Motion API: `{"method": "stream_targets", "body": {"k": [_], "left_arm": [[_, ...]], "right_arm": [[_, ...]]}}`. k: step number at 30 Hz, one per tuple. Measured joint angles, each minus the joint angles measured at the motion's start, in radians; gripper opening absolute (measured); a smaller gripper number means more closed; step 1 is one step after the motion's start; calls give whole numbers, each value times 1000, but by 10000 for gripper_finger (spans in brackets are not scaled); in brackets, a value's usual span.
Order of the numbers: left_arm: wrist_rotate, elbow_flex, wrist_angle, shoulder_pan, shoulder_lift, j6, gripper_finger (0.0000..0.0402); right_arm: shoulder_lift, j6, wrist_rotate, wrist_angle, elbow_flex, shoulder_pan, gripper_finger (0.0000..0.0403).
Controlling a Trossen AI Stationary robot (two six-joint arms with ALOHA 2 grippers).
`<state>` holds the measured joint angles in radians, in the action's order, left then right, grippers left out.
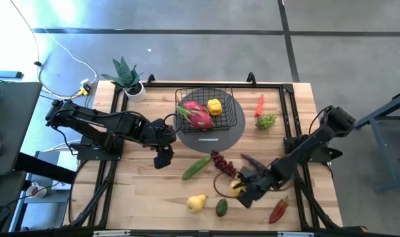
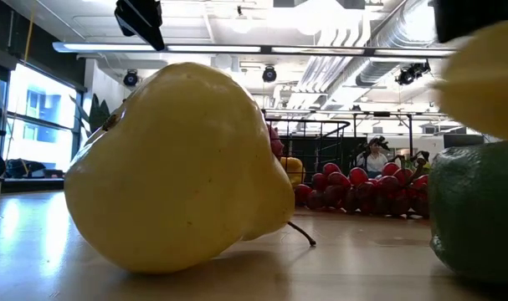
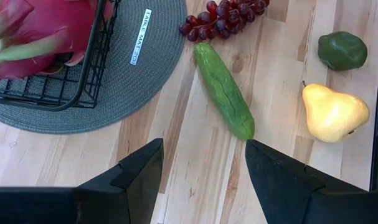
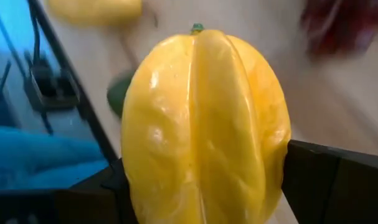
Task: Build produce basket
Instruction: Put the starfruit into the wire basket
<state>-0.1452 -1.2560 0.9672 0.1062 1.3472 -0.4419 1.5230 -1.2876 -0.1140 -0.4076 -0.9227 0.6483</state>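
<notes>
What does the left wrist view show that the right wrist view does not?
Only the left wrist view shows the cucumber, the dragon fruit in the basket on the grey mat, and the open left gripper hovering over the table. Only the right wrist view shows the starfruit held in the right gripper. Both show the pear, the purple grapes and the avocado, though these are blurred in the right wrist view.

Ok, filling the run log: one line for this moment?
left gripper: open, over table near cucumber | right gripper: shut on starfruit | basket: dragon fruit inside
</notes>
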Motion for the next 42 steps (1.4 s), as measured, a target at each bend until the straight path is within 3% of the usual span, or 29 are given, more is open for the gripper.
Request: {"method": "stream_targets", "body": {"k": [19,32,42], "left_arm": [[-30,0,0,-1,0,29,216],[-59,0,0,-21,0,-4,216],[-61,0,-1,-74,0,-53,216]], "right_arm": [[0,460,-176,-152,-190,-432,257],[-1,819,-109,-243,-345,-763,257],[27,931,9,-264,-353,-928,257]]}}
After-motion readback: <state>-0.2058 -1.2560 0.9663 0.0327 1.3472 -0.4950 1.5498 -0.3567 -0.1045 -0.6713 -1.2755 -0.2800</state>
